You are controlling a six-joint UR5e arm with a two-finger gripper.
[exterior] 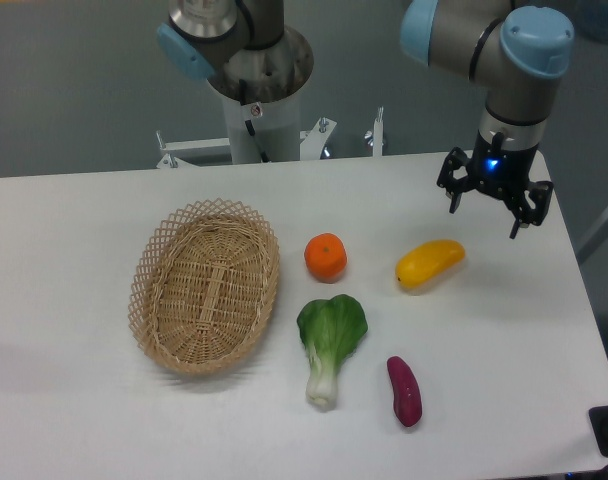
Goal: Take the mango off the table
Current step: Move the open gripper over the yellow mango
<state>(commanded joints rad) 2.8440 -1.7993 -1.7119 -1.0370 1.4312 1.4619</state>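
Note:
The mango (430, 263) is a glossy yellow oblong fruit with an orange tinge at its left end, lying on the white table (74, 230) right of centre. My gripper (485, 219) hangs above the table up and to the right of the mango, apart from it. Its black fingers (452, 201) are spread wide and point down, with nothing between them.
A round orange (325, 256) sits left of the mango. A bok choy (330, 342) and a small purple sweet potato (405, 391) lie nearer the front. An oval wicker basket (204, 285) stands at the left. The arm's base column (259, 95) rises behind the table.

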